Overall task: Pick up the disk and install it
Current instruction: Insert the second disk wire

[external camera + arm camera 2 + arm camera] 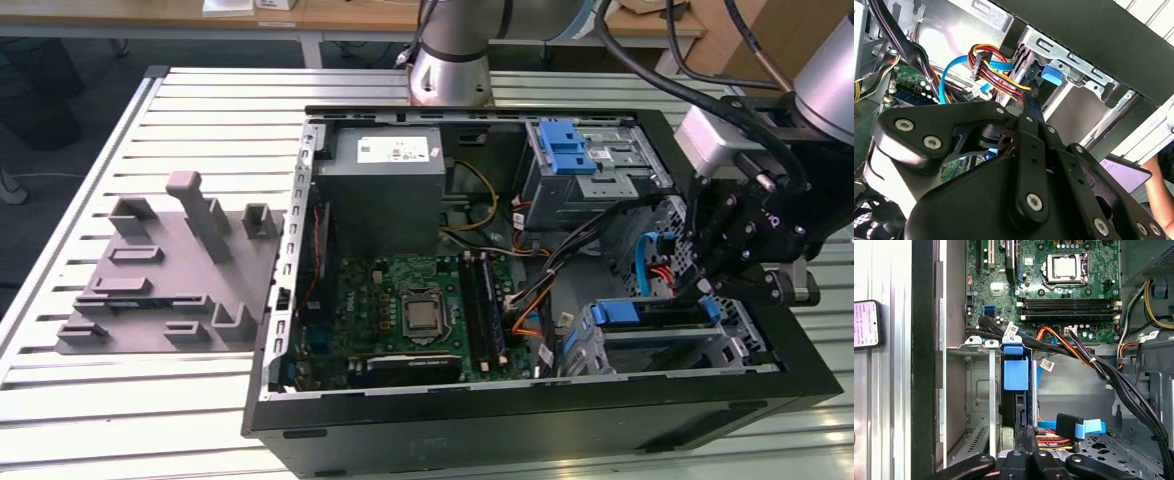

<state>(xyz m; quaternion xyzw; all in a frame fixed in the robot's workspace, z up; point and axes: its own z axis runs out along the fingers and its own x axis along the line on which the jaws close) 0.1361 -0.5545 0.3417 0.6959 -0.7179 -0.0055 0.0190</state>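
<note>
Open PC case (534, 420) lies on its side on the slatted counter (160, 400), near the edge at the exterior view's right. A grey fixture block (174, 270) sits beside the case, toward the opposite edge.

Pincer (727, 285) hangs inside the case at its far-right wall in the exterior view, just over the drive bay (667, 335). In the first wrist view the fingertips (1024, 440) look pressed close together by the thin edge of the disk (1016, 410) — shut, not pinching it.

Disk stands on edge in the bay's slot, blue bracket tab (1016, 372) at the end nearest the motherboard (1054, 285). In the exterior view the blue bracket shows in the bay below the pincer (647, 312).

Blue data cable (1081, 427) and a red-yellow power bundle (991, 67) lie just beside the disk — contact unclear. Silver cage (587, 165) with a blue latch sits well apart, at the case's far end. A phone (865, 322) rests on the counter outside the case.
</note>
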